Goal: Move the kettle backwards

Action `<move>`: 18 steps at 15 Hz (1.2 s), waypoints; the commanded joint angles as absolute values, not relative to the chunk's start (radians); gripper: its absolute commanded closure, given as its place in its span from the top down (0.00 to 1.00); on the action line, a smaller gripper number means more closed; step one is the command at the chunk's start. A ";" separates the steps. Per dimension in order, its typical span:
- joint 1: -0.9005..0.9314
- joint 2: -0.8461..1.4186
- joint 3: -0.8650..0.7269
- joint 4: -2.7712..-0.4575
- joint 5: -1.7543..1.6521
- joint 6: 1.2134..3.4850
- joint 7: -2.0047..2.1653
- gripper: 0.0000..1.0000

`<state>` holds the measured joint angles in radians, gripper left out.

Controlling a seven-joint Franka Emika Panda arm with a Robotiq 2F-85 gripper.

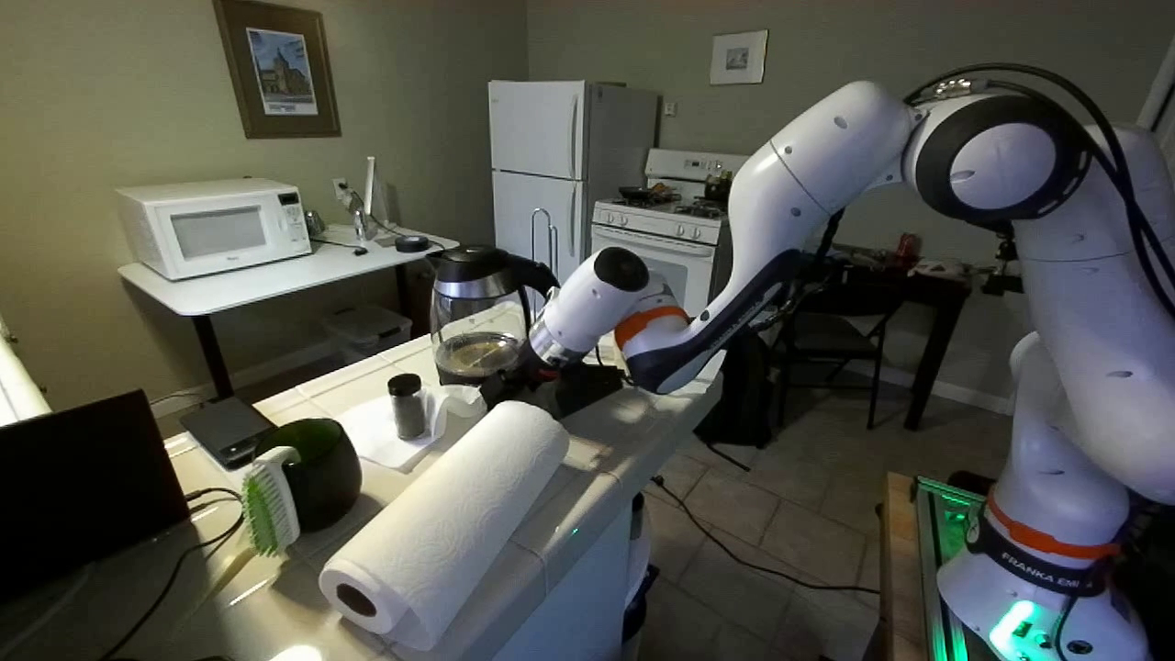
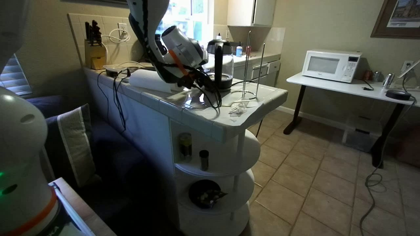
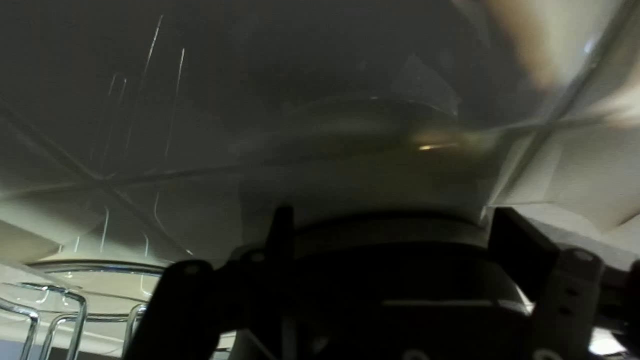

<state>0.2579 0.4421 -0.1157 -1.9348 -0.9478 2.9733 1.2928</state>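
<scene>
jaws apart, the tool (image 3: 392, 220) faces the upright kettle (image 1: 475, 317), directly ahead on the tabletop (image 1: 597, 464) with its handle (image 2: 219, 62) on the tool's side; contact is unclear, a push likely next.

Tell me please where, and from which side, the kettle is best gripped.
Grip the kettle by the upright part of its black handle, probably coming level from the side of the robot base: the handle juts roughly that way and is slim, while the glass body is wide and rounded.
</scene>
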 commanded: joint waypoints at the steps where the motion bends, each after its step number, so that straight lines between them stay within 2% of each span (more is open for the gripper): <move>1: 0.275 0.366 -0.109 -2.016 -0.931 2.897 1.316 1.00; 9: 0.249 0.125 -0.079 -2.247 -0.884 2.848 1.251 1.00; 13: 0.183 -0.056 0.019 -2.447 -0.611 2.856 0.931 1.00; 18: 0.167 -0.325 0.070 -2.592 -0.299 2.662 0.594 1.00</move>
